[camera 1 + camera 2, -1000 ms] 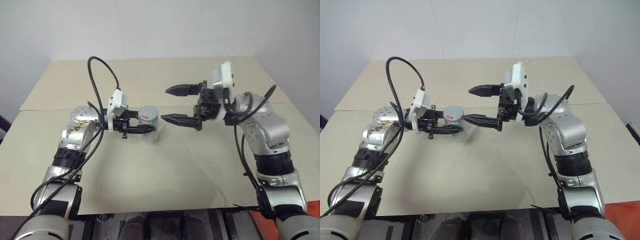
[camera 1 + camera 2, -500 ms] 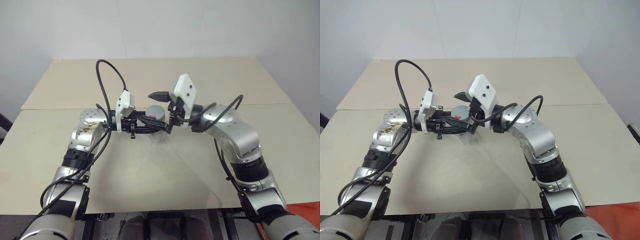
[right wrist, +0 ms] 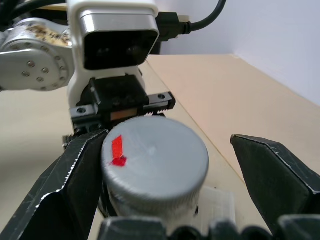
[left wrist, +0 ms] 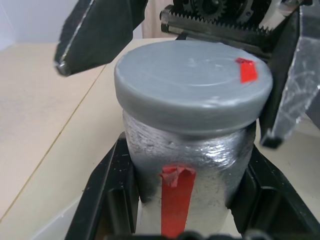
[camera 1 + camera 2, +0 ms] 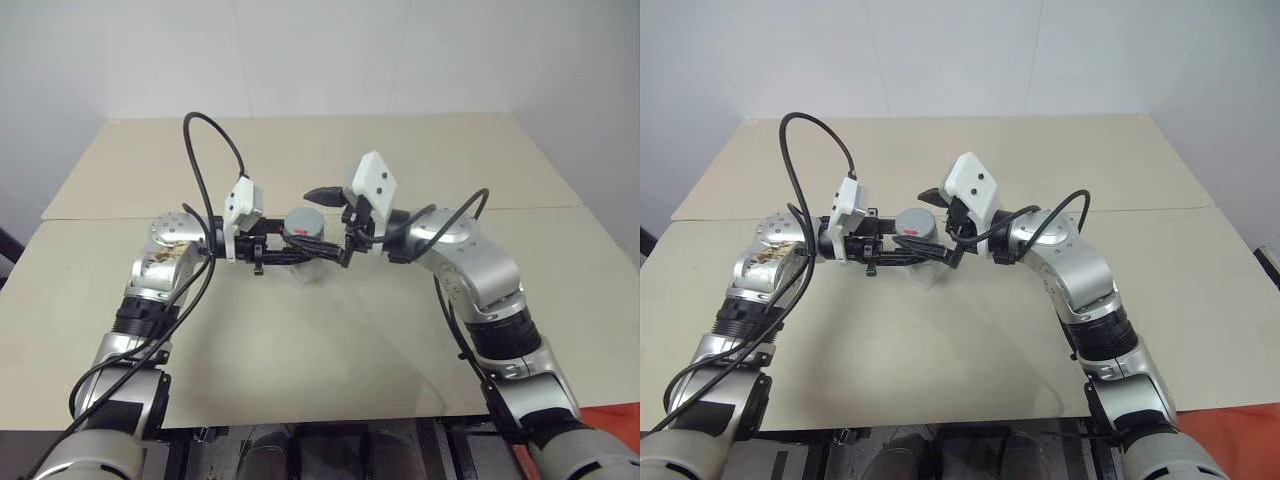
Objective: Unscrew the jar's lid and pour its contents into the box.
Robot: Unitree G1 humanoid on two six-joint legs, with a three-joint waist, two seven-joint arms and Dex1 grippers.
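Holding the jar [image 4: 187, 187] in your closed left gripper [image 5: 285, 252] above the table [image 5: 330, 340], you are bracketing its lid [image 3: 156, 162] with the right gripper's [image 3: 167, 175] wide-open fingers [image 3: 272, 175], probably not touching; next, close and twist.

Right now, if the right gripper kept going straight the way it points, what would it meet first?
Most likely the lid: the open right gripper already straddles it, atop the jar held by the left gripper.

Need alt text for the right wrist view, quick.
The right claw stands open around the grey lid of the jar, its fingers either side. Behind, the left claw grips the jar above the beige table.
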